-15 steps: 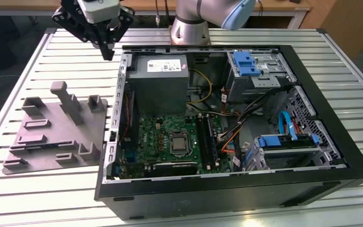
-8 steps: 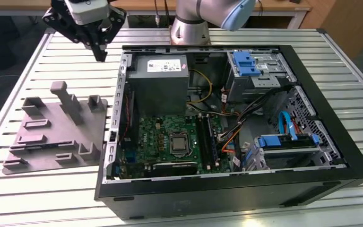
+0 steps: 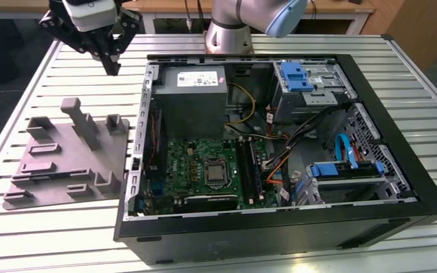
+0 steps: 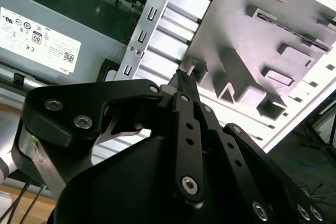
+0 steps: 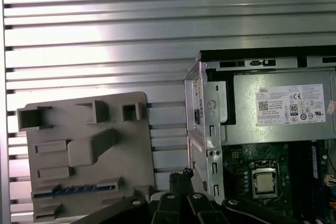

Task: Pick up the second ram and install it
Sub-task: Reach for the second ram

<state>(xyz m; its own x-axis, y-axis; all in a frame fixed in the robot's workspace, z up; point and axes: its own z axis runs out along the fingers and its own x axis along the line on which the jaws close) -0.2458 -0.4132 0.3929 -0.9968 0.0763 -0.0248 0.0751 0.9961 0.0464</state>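
The second ram (image 5: 73, 188) is a dark stick with bluish marks lying flat in a slot of the grey fixture plate (image 5: 84, 145). In the exterior view the ram (image 3: 52, 178) sits near the front of the plate (image 3: 66, 148), at that view's left. My gripper (image 3: 112, 68) hangs high over the table behind the plate, beside the far left corner of the computer case, well away from the ram. Its fingers (image 4: 184, 77) meet at the tips with nothing between them, and the tips (image 5: 184, 174) also show in the first wrist view. The black memory slots (image 3: 247, 165) lie on the motherboard.
The open black computer case (image 3: 400, 170) takes up the middle and the exterior view's right of the slatted metal table (image 3: 44, 239). Inside are a grey power supply (image 3: 196, 96), a green motherboard (image 3: 203, 170), blue drive brackets (image 3: 295, 77) and loose cables. Upright blocks rise from the fixture plate.
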